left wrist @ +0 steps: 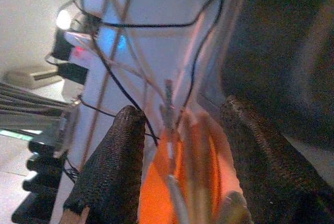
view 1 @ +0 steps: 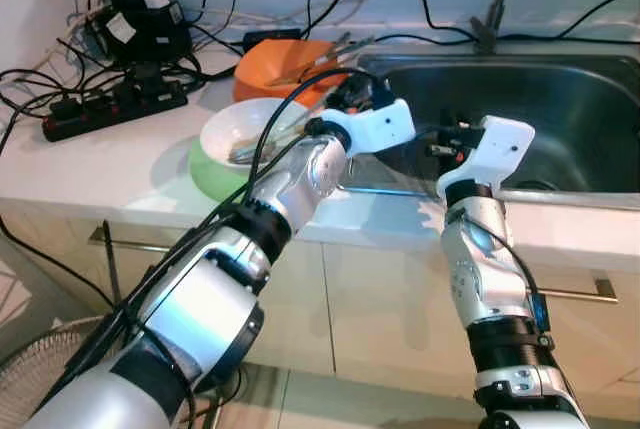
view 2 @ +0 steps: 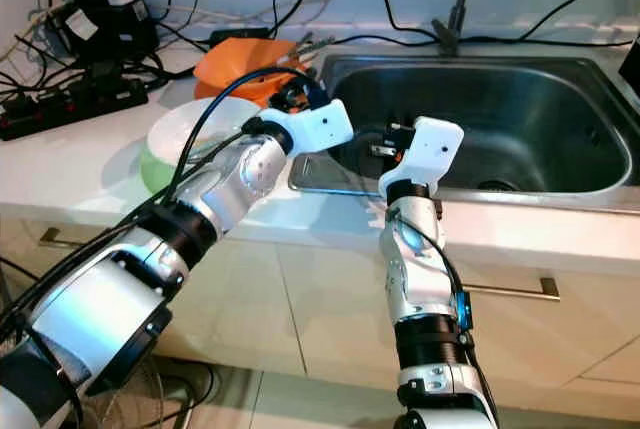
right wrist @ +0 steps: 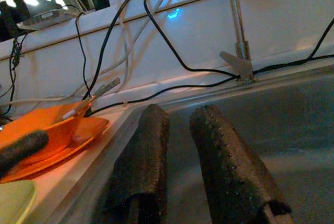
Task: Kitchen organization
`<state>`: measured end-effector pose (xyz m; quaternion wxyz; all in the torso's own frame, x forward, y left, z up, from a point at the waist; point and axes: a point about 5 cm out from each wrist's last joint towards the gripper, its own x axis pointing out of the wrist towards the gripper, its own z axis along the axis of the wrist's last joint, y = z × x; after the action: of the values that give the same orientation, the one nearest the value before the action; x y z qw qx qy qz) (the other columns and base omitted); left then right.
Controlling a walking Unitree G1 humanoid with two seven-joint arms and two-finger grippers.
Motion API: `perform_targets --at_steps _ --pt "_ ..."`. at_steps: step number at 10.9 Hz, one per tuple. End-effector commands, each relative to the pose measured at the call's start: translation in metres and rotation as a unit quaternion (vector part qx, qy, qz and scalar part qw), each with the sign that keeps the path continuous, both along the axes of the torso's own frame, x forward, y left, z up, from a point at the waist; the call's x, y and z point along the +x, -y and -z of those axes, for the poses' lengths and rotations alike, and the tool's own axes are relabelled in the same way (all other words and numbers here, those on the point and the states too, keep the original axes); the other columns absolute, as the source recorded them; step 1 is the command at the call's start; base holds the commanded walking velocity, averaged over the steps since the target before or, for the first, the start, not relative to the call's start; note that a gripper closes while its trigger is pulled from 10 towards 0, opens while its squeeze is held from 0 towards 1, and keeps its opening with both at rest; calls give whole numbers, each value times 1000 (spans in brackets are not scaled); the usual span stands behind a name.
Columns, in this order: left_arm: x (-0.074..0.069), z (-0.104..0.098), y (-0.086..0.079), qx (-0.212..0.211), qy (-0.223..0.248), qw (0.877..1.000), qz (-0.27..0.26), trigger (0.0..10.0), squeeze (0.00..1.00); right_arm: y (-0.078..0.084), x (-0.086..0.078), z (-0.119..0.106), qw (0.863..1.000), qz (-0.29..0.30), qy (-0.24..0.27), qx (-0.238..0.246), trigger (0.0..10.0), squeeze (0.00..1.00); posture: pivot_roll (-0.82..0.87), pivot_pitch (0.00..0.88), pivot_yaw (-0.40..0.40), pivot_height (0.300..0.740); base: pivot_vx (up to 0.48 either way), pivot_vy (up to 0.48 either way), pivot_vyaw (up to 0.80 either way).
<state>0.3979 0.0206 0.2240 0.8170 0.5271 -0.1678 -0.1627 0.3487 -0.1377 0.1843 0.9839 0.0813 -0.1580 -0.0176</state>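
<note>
Your left gripper [left wrist: 177, 151] hangs spread at the orange bowl [view 1: 285, 66] by the sink's [view 1: 560, 99] left rim. Your right gripper [right wrist: 180, 156] is slightly parted over the sink

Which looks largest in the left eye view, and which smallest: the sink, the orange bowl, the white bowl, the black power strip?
1. Sink, clearly the largest.
2. White bowl and power strip: similar extent; I cannot rank them.
3. Orange bowl, smallest as seen, but partly hidden by the left gripper and farther from the camera, so uncertain.

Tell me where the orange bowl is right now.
The orange bowl sits on the counter toward the robot's left in the head views, just left of the sink and behind the green bowl, with utensils in it.
</note>
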Motion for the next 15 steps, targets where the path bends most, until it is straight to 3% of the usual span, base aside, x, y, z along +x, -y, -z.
perform_targets --at_steps 1,4,8,14,15 --pt "2 -4 -1 5 5 1000 -7 0 0 -4 -1 -1 1000 -5 4 -2 10000 0 -12 26 132 740 0 0 0" --pt "3 -12 1 -5 22 1000 -3 0 0 -4 -1 -1 1000 -5 5 -2 10000 0 -9 25 132 740 0 0 0" --pt "-1 -38 6 -63 76 995 29 0 0 -4 0 -1 1000 -7 5 -3 10000 0 -4 22 123 740 0 0 0" --pt "-2 -45 -1 -90 82 992 30 0 0 -7 0 0 1000 -13 0 -4 10000 0 -3 22 121 740 0 0 0" --pt "-2 -40 -1 -93 69 993 30 3412 0 -7 1 1 1000 -13 0 -4 10000 0 5 22 114 740 0 0 0"
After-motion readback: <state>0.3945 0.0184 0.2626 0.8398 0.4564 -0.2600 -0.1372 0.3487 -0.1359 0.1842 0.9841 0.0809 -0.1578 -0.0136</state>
